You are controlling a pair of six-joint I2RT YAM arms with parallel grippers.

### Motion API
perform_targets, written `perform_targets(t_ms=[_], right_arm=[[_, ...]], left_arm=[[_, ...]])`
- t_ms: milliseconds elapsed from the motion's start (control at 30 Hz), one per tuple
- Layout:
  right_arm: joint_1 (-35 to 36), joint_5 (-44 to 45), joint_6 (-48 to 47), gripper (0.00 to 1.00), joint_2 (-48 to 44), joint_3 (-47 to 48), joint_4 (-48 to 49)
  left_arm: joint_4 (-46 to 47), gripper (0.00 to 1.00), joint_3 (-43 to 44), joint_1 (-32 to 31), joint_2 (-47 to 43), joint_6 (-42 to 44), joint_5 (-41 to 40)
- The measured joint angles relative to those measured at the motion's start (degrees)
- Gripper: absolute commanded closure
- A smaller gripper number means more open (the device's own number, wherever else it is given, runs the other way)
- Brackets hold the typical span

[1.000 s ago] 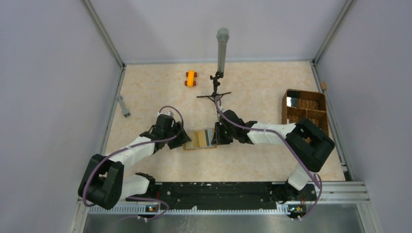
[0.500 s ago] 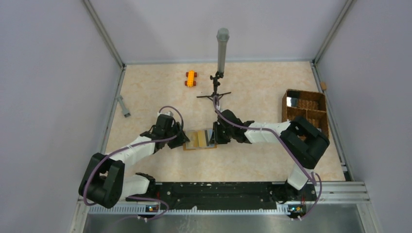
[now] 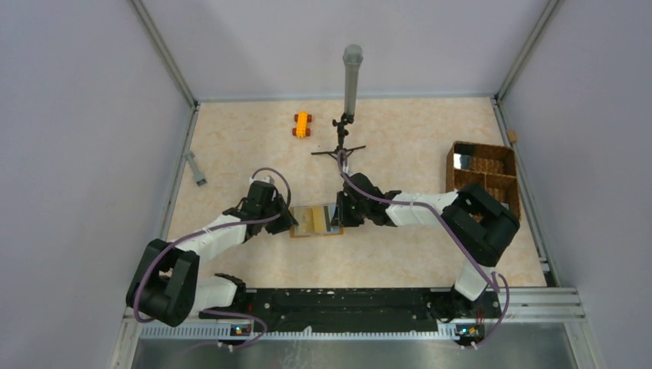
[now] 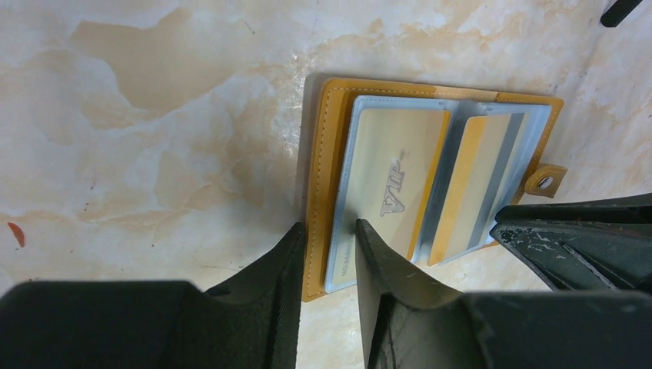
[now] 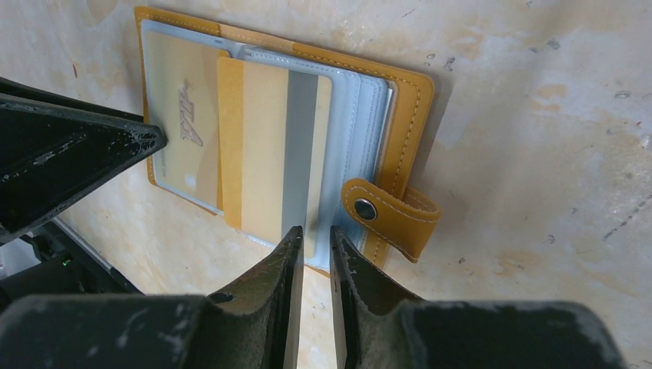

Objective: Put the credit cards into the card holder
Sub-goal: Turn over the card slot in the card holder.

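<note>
The mustard-orange card holder [image 3: 316, 221] lies open on the table, snap tab [image 5: 390, 210] at its right edge. Two credit cards lie on its pale sleeves: one lettered VIP [image 4: 390, 181] on the left half, one with a grey stripe [image 5: 275, 150] on the right half. My left gripper [image 4: 329, 232] stands at the holder's left edge [image 4: 317, 231], jaws a narrow gap apart around that edge and the sleeve corner. My right gripper [image 5: 314, 234] is nearly shut, its tips against the near edge of the striped card, nothing pinched.
An orange toy car [image 3: 302, 124] and a grey cylinder on a black stand [image 3: 350, 84] are at the back. A brown compartment basket [image 3: 483, 178] stands at the right. A small grey piece [image 3: 195, 167] lies by the left wall.
The right arm has crept slightly left toward the card holder. The left arm, the holder and the cards have barely moved.
</note>
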Motion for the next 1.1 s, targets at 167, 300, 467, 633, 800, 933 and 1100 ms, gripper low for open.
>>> perform_targets(t_ms=[167, 300, 467, 633, 800, 933, 1100], right_arm=[[0.48, -0.68, 0.15, 0.80, 0.81, 0.83, 0.68], [1.18, -1.62, 0.59, 0.80, 0.98, 1.09, 1.62], [1.70, -2.64, 1.25, 0.80, 0.98, 1.16, 3.50], [1.75, -2.45, 1.60, 0.74, 0.96, 1.22, 3.58], [1.75, 1.57, 1.05, 0.67, 0.24, 2.23, -1.22], [1.73, 5.81, 0.44, 0.60, -1.60, 2.38, -5.14], [1.25, 8.46, 0.28, 0.55, -3.74, 2.38, -7.13]], left_arm=[[0.48, 0.81, -0.11, 0.07, 0.42, -0.07, -0.26], [1.05, 0.86, -0.39, 0.04, 0.48, -0.15, -0.15], [1.16, 0.85, -0.55, 0.04, 0.48, -0.17, -0.13], [1.09, 0.62, -0.50, 0.02, 0.20, -0.15, -0.59], [-2.80, 0.41, 0.13, -0.02, -3.06, 1.20, -3.87], [-7.72, 0.39, 2.03, -0.61, -5.90, 1.95, -8.31], [-7.48, 0.41, 5.09, -3.96, -7.76, 1.73, -10.03]])
